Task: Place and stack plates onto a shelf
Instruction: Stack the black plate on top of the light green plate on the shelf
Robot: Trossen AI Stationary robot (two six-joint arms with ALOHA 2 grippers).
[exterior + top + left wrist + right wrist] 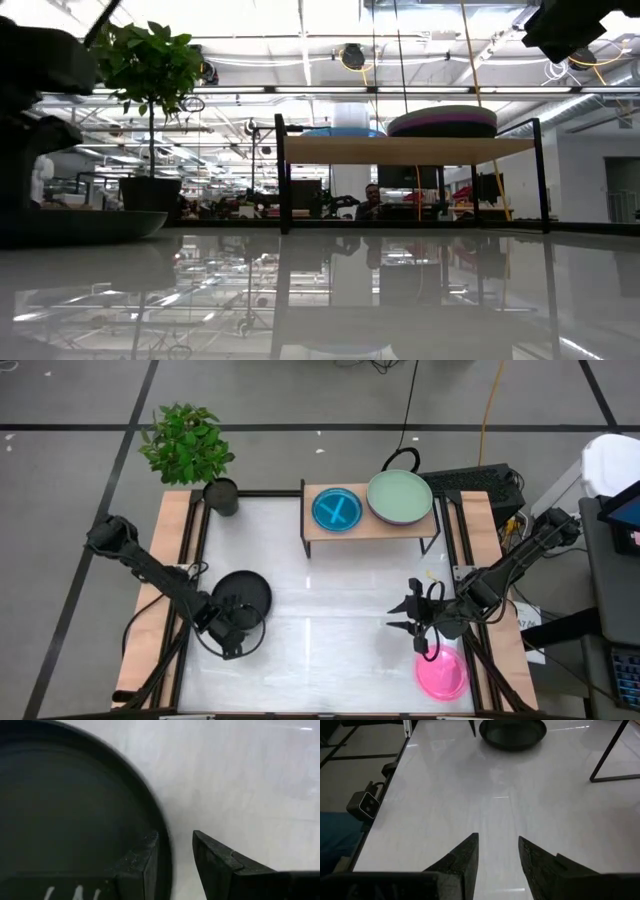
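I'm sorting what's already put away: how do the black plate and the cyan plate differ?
The black plate lies on the white table; the cyan plate sits on the shelf. The left gripper straddles the black plate's rim; nothing touches the cyan one. Both are round, shallow and similar in size.

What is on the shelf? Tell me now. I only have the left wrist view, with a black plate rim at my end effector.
Observer: The low wooden shelf with black metal legs holds a round cyan plastic plate on its left and a stack topped by a sage green plate on its right.
Operator: Report the right arm.
Observer: The right end effector hovers open and empty over the white table, beside a round pink plastic plate.
Operator: List the plates off the shelf.
Observer: Only that pink plate and your round black plastic plate lie on the table.
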